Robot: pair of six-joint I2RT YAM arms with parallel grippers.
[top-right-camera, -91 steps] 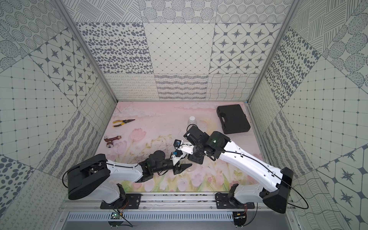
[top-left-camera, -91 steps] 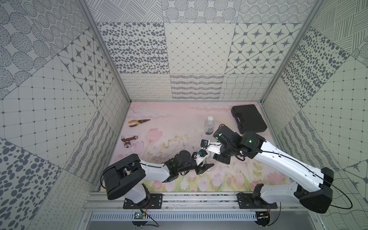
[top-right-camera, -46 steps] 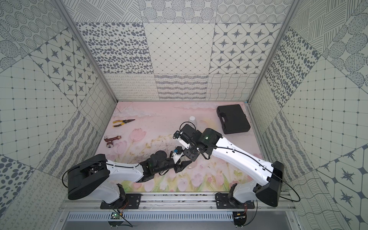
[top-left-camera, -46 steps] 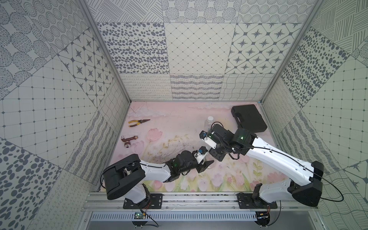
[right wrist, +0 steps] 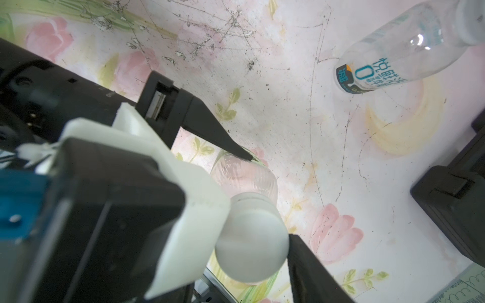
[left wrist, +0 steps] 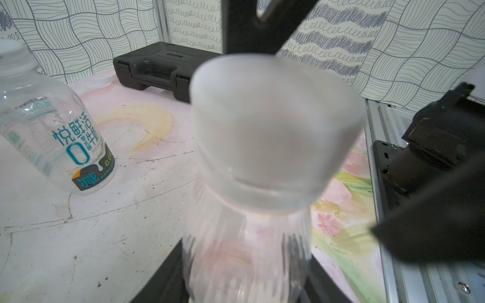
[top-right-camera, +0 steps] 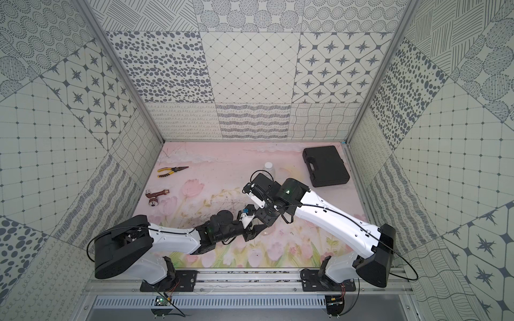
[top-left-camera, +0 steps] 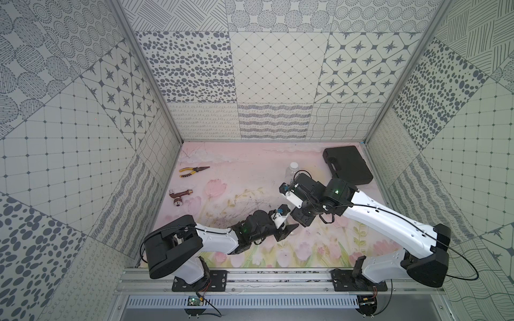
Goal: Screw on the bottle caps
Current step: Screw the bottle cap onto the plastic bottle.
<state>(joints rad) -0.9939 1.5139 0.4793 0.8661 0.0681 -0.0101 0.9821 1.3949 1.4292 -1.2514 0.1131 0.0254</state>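
While the left fingers pinch the slim bottle upright at the near middle of the surface, its cap sits on the neck, apparently seated. We see the right fingers parted around that cap, one just beside its rim, gripping nothing. Farther back, left of the black case, the labelled bottle stands with a white cap on top. We judge the task nearly finished; whether either cap is fully tight, we cannot tell.

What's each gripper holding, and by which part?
Left gripper grips the ribbed clear bottle by its body, below the white cap. Right gripper is at the cap; it holds nothing.
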